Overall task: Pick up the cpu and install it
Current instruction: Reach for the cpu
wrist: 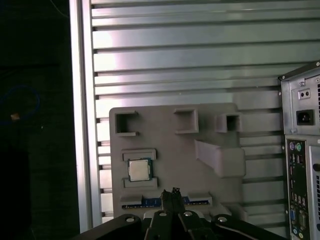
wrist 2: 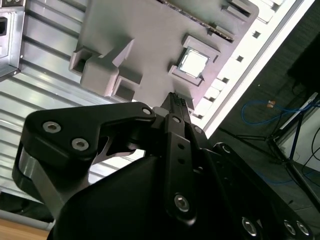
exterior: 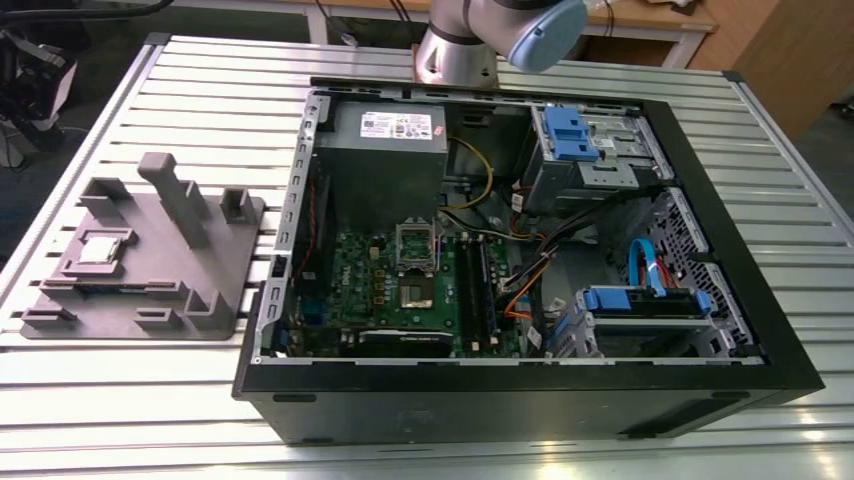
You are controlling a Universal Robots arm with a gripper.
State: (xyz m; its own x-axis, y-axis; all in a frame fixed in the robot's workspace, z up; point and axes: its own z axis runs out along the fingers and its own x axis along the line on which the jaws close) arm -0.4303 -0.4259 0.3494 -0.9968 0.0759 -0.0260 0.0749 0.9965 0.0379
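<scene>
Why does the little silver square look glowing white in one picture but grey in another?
In the second wrist view, light bounces off the cpu, washing it out white; in the first wrist view it looks plain grey.

Silver arm point(exterior: 454, 55), blue joint cap point(exterior: 545, 35); black fingers point(wrist 2: 177, 107), silver screws point(wrist 2: 80, 145).

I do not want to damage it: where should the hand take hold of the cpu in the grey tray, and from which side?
Take the cpu probably from straight above, pinching its two free opposite edges. It lies flat in the grey tray, with raised blocks against its other two edges, so those sides are closed off.
</scene>
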